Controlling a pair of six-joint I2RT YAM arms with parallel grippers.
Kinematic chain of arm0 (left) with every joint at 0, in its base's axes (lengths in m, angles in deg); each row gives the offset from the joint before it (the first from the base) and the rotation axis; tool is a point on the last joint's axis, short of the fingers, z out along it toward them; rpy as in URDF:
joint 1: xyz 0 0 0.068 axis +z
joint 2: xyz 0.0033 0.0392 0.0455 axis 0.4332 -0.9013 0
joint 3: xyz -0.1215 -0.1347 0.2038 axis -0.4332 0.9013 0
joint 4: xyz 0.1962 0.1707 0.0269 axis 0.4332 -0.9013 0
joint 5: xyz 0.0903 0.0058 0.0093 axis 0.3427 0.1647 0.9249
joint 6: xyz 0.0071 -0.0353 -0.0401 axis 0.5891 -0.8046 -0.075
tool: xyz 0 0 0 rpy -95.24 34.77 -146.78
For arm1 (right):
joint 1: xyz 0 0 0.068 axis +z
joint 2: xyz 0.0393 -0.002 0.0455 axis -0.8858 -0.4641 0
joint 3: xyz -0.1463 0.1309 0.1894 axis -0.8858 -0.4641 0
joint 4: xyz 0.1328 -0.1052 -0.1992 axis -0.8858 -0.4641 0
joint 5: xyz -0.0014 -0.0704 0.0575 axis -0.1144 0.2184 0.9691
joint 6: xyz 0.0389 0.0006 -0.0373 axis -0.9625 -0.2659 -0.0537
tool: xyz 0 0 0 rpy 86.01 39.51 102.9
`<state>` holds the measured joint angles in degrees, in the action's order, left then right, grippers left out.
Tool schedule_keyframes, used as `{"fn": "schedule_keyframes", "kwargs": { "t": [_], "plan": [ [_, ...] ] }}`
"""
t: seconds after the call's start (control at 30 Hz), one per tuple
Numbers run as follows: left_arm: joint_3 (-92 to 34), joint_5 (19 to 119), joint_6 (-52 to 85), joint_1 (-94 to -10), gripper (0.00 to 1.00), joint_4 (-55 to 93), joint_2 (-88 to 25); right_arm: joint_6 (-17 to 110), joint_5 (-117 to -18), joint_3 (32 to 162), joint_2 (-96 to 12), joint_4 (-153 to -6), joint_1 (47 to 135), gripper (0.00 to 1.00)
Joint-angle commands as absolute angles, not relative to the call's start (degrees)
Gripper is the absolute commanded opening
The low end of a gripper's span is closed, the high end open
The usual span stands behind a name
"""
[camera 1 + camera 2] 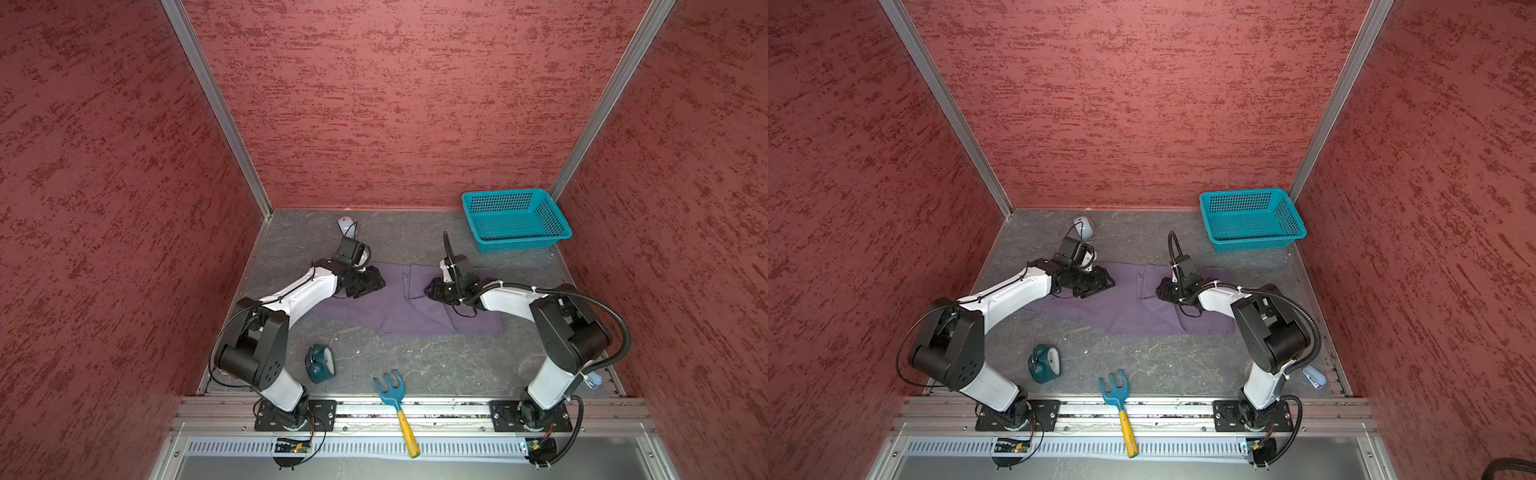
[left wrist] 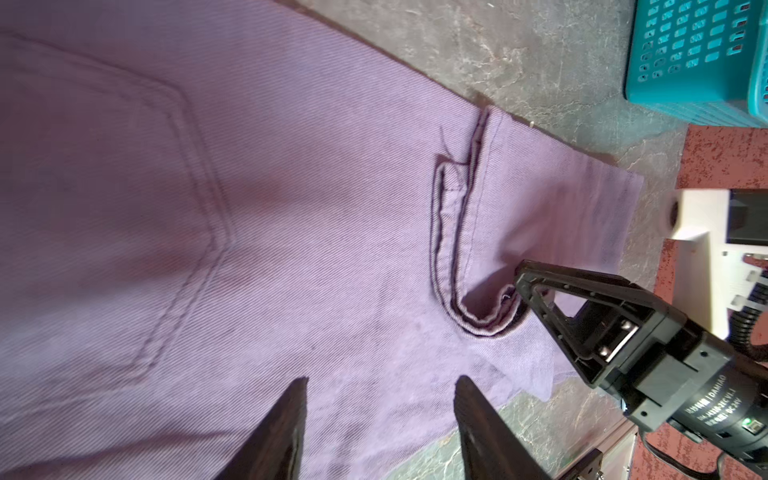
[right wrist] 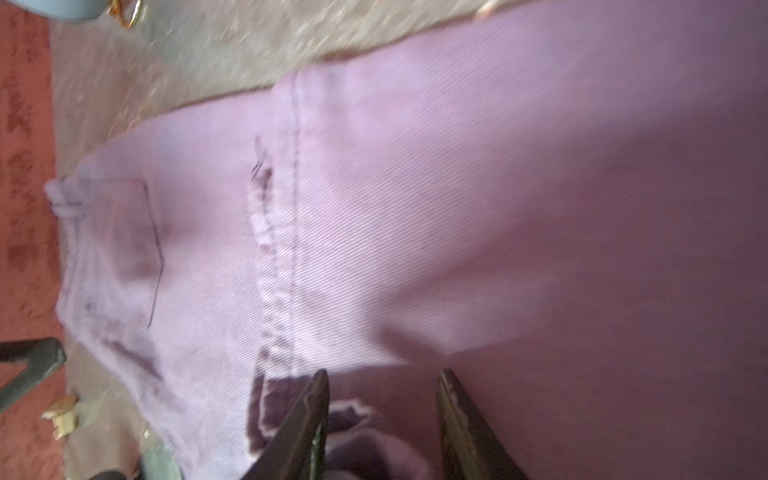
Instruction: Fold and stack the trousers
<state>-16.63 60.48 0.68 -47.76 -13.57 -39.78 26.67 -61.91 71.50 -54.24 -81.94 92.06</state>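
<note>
Trousers [image 1: 395, 307] lie flat on the grey table [image 1: 415, 365], spread left to right across the middle. Both top views agree [image 1: 1125, 307]. No neat stack yet. One layer is doubled over near the centre, and its stitched edge shows as a line just left of the right gripper [image 1: 430, 289].

Left gripper [image 1: 370, 284] sits low over the left part of the cloth. In the left wrist view its jaws stand moderately wide [image 2: 380, 380], with bare twill between them and nothing pinched. The same view shows a back pocket seam [image 2: 187, 208] and the thick turned-over edge [image 2: 461, 249].

The right gripper is low over the centre-right part and points toward the left one; they are near each other, not touching. In the left wrist view its tip [image 2: 528, 286] meets the curl of that turned edge. The right wrist view is blurred. Its jaws are parted [image 3: 384, 374], a narrower gap than on the left. A raised lump of cloth sits between the fingers low in the gap. I can't tell whether it presses on either finger, and no clamp is visible.

Other items:
- teal basket [image 1: 519, 245] in the far right corner, apart from the trousers
- teal alarm clock [image 1: 320, 363] on the table near the left arm, nearer the front than the cloth
- blue rake [image 1: 392, 392] with a yellow handle, lying across the front rail
- white mouse [image 1: 344, 226] at the far edge, behind the left gripper
</note>
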Motion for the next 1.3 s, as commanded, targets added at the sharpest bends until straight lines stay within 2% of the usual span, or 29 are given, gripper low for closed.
{"fn": "schedule_keyframes", "kwargs": {
  "t": [0.0,0.17,0.27,0.37,0.43,0.6,0.77,0.9,1.27],
  "plan": [
    [-15.8,60.1,0.0,-46.5,0.57,-11.6,-38.3,27.7,-57.5,71.4,-53.1,-77.3,97.6,0.42],
    [-17.0,58.9,-1.1,-45.5,0.57,-10.6,-40.5,29.1,-57.6,69.7,-49.6,-79.4,106.8,0.42],
    [-18.9,58.3,-0.9,-45.6,0.57,-10.2,-43.1,28.6,-60.4,68.1,-46.3,-81.0,108.5,0.43],
    [-19.9,57.1,-2.0,-45.9,0.56,-8.9,-45.3,29.7,-70.5,70.3,-43.0,-87.1,107.7,0.43],
    [-20.5,55.5,-2.8,-46.6,0.56,-7.8,-46.6,30.5,-78.3,74.8,-43.6,-93.2,106.9,0.4],
    [-23.4,54.2,-1.0,-47.3,0.55,-10.0,-48.3,35.1,-85.5,83.8,-51.2,-101.1,107.0,0.34],
    [-22.2,52.8,0.0,-44.8,0.55,-10.5,-47.6,37.7,-86.0,86.2,-56.0,-104.2,108.1,0.32],
    [-19.0,51.7,-0.7,-43.4,0.56,-8.5,-46.6,37.5,-83.9,84.1,-55.9,-103.8,109.7,0.34],
    [-17.1,49.8,-3.1,-43.1,0.55,-5.3,-48.1,36.0,-85.9,80.2,-56.1,-102.7,113.6,0.35]
  ]
}}
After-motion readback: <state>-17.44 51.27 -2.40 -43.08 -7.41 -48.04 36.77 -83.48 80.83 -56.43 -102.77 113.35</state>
